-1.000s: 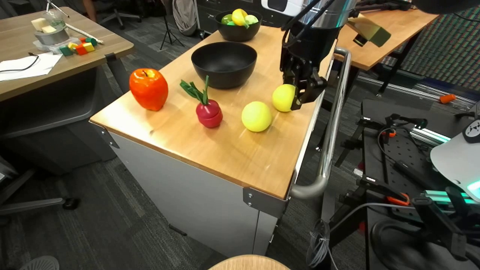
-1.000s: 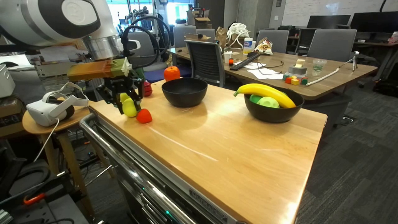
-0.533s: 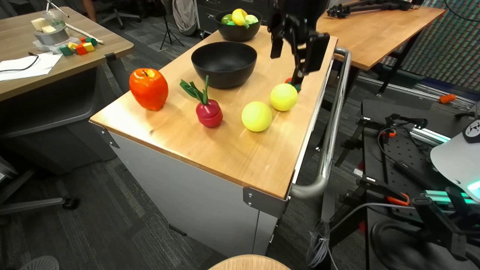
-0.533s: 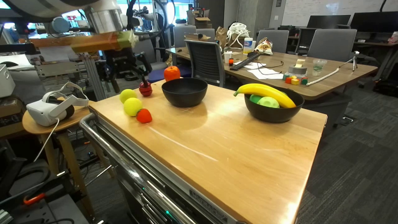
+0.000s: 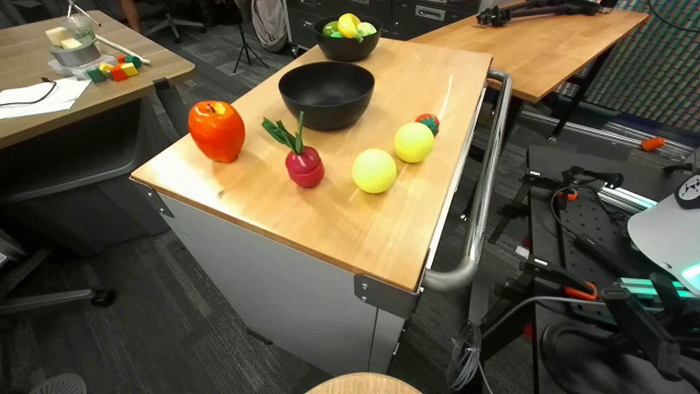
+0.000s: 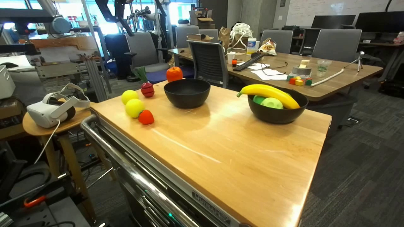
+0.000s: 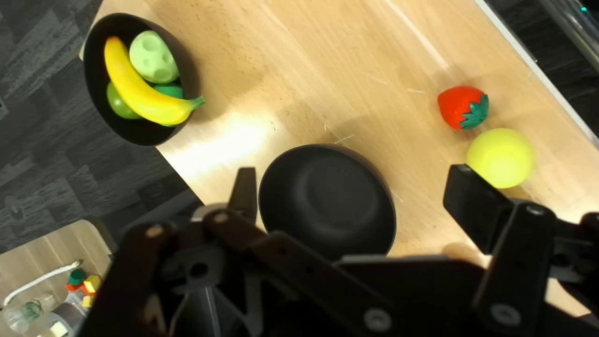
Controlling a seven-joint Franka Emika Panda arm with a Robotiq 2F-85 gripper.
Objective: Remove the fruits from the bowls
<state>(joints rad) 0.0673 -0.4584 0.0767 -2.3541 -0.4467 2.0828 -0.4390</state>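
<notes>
At a corner of the counter [image 6: 236, 151], an upright round black bowl [image 6: 274, 119] holds a yellow banana [image 7: 135, 91] lying over a partly hidden green piece [image 7: 168, 90], between a pale dimpled ball [image 7: 153, 56] and a lime-green ball [image 7: 120, 104]; its tip juts over the rim. Another black bowl [image 6: 187, 101] stands upright farther along that long edge. By the next corner, a shiny orange-red fruit [image 5: 217, 134] stands stem up. Toward the opposite long edge sit two yellow balls [image 5: 374, 171] and, just beside one, a strawberry [image 7: 454, 107] on its side. Between the orange-red fruit and the balls, a dark red, green-stalked fruit [image 5: 304, 167] stands upright.
</notes>
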